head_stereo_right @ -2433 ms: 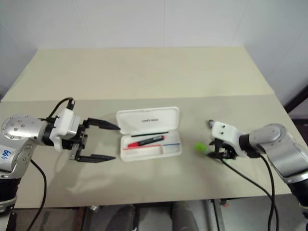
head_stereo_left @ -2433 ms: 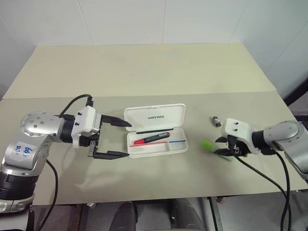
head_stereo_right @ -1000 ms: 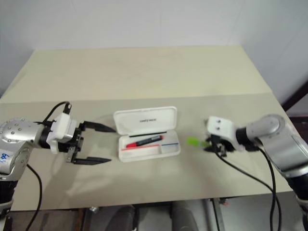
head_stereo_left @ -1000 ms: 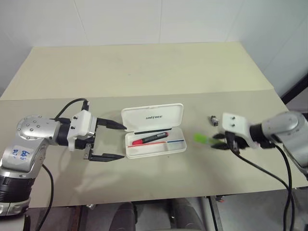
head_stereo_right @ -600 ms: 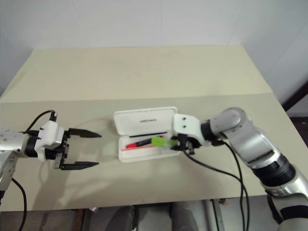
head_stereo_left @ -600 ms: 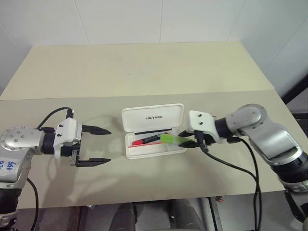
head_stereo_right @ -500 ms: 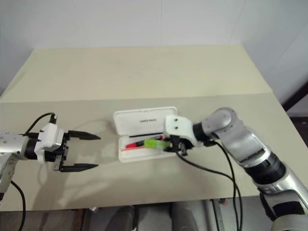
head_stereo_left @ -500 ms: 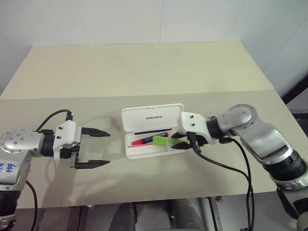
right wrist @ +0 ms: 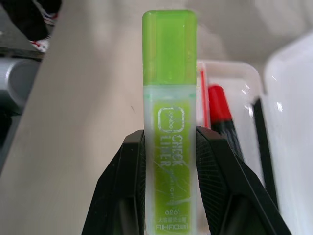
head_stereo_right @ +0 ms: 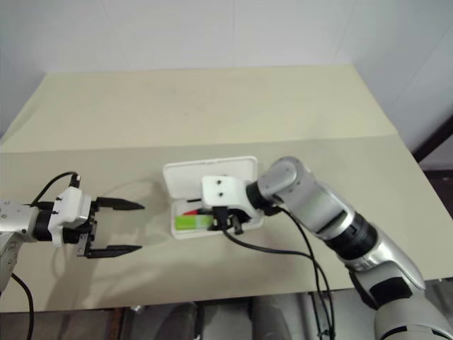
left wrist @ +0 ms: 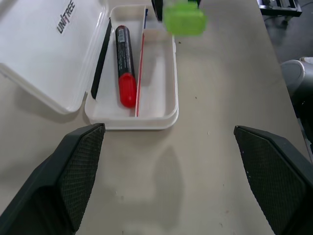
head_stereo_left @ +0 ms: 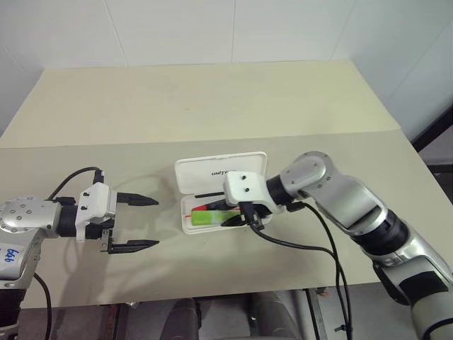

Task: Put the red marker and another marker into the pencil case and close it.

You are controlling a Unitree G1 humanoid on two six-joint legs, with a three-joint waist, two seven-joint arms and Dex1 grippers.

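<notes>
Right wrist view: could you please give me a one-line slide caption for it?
Right end effector shut on the green highlighter, held over the open pencil case where the red marker lies.

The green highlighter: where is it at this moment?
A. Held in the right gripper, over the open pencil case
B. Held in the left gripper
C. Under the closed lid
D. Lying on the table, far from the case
A: the right gripper clamps the green highlighter above the open pencil case.

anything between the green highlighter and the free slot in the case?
Nothing visible. The right tool holds the green highlighter over the open pencil case; the red marker lies in the compartment nearer the lid, and the front compartment under the highlighter looks free. The left tool stands open, off to the side.
</notes>
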